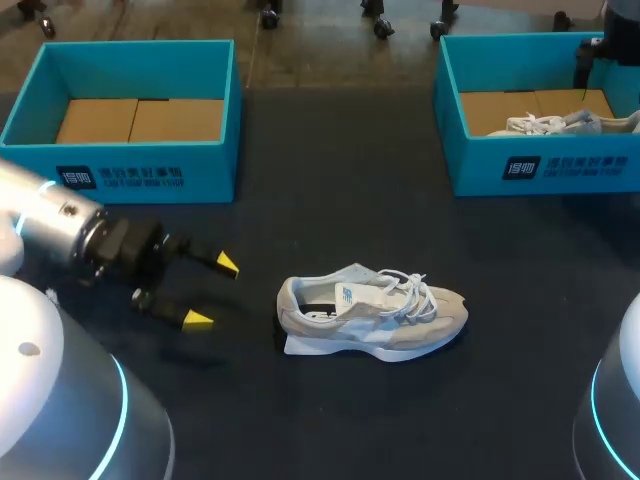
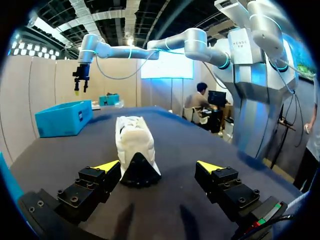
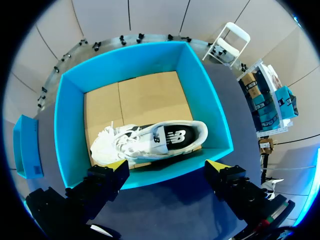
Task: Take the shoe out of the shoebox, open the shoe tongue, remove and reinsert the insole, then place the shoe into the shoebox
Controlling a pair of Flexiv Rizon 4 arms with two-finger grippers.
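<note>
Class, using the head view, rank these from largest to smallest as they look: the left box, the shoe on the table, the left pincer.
1. Left box.
2. Shoe on the table.
3. Left pincer, which is open. It may sit nearer the camera than the table does, so it could look larger than it is.

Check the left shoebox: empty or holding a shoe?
Empty: the left shoebox shows only its bare cardboard floor; a sneaker lies outside it on the table.
</note>
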